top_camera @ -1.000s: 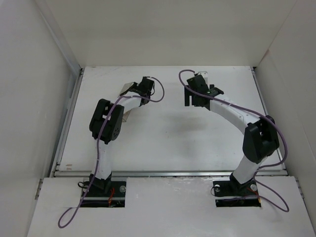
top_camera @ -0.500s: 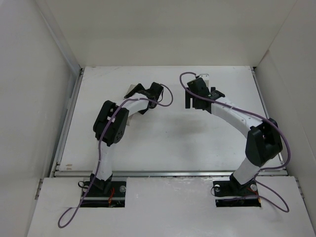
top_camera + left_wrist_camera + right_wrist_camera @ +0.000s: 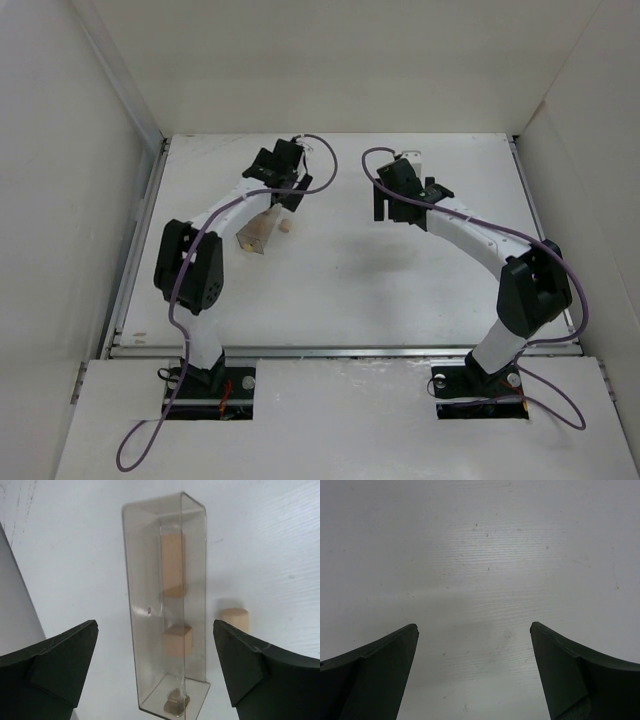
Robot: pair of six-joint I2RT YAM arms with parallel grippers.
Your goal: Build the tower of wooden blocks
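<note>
My left claw hangs spread and empty over the clear box. The box lies on the table in the middle of the left wrist view, with its long axis running bottom to top of the frame. Its open mouth seems to be at the bottom. Inside, a wooden bar lies lengthwise along that axis at upper centre, with a cube just below it. A small round peg sits outside, just right of the box. I reckon these pieces are light, stiff and dry. I'd pinch flat opposing faces, and take the peg across its round sides. My right claw is spread too, holding nothing.
</note>
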